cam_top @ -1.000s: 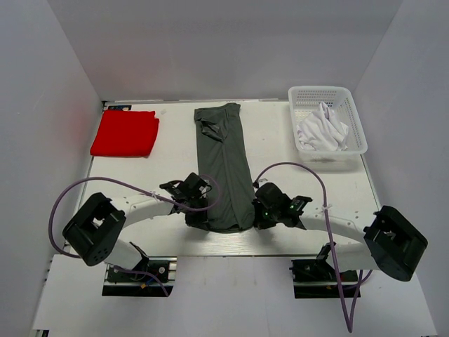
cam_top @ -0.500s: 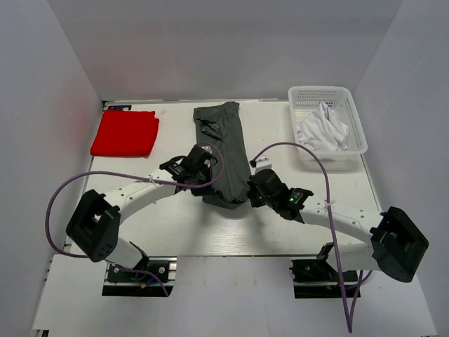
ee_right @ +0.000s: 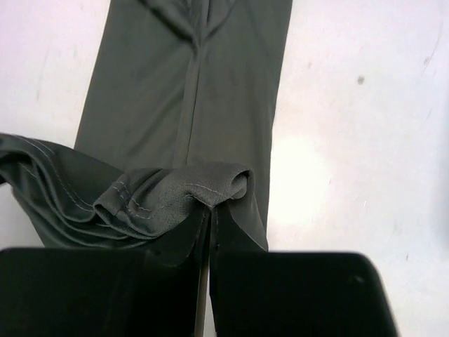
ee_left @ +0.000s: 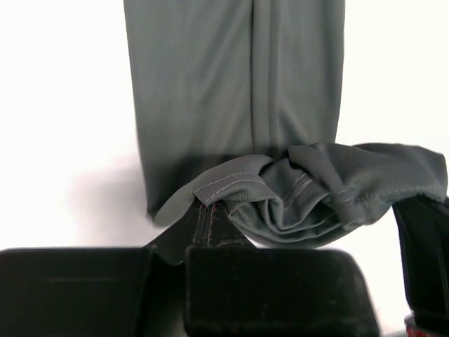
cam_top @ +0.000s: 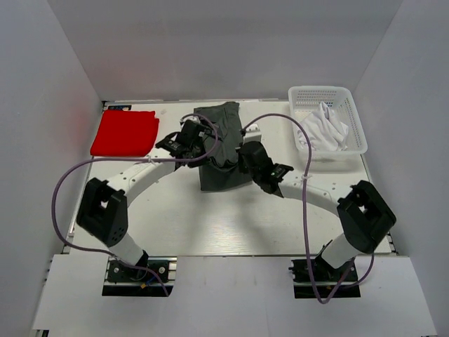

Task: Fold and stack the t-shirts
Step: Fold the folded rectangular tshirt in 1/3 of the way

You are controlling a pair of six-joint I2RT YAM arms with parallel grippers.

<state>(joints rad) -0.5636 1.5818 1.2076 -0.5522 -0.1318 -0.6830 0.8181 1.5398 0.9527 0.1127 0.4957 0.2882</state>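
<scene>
Grey t-shirt [cam_top: 228, 123] sits mid-table toward the back, folded lengthwise into a narrow strip. Its near end is lifted off the table [cam_top: 210, 225] and held up over the flat part, between the two arms. Left gripper [cam_top: 203, 149] has its jaws closed tight on the left corner of the raised hem. The left wrist view shows the stitched hem edge [ee_left: 231, 184] bunched just above the fingers [ee_left: 200, 228], with cloth draping off to the right and the flat strip running away behind it. Right gripper [cam_top: 238, 157] is likewise clamped on the right corner. The right wrist view shows the fingertips [ee_right: 221, 228] pinching a folded hem lip, with slack cloth sagging to the left. The two grippers are near each other, with the lifted hem hanging loose between them.

Red t-shirt [cam_top: 125, 133] lies folded flat at the back-left corner of the table, well apart from the grey one. White t-shirt [cam_top: 323, 128] is crumpled inside the white lattice basket [cam_top: 354, 116] at the back right.
</scene>
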